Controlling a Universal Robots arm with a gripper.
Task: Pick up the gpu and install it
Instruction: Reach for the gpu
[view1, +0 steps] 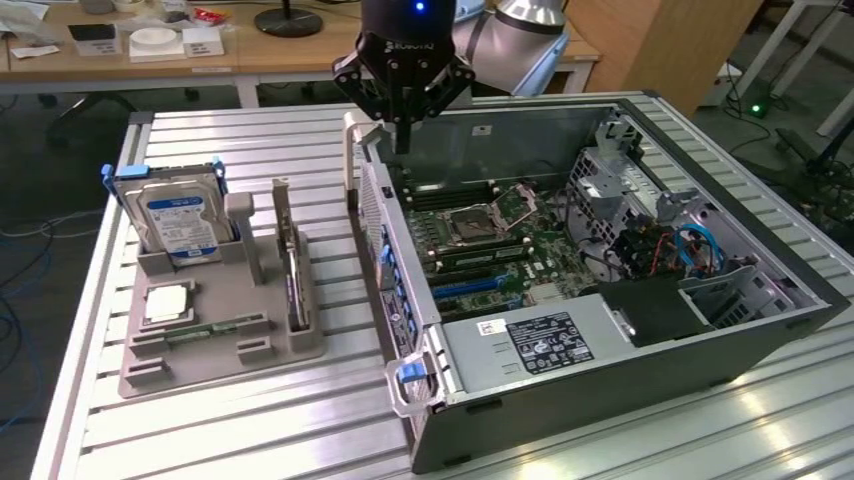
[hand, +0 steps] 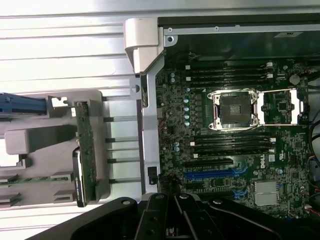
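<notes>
gripper (view1: 400, 140) hung over the case's (view1: 601, 390) holder-side wall, fingers looked pinched together, nothing in them | gpu (view1: 290, 265) stood on edge in the grey holder (view1: 200, 350) just outside that wall, lower than the gripper | long axis ran alongside the wall, bracket end probably toward the gripper's corner, hard to call tbh

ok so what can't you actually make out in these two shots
gpu: edge-on in its grey holder, both views; face hidden.
hard drive: wrist view, cut by the picture edge.
motherboard: wrist view, some slots behind the gripper.
power supply label: exterior view, print too small.
</notes>
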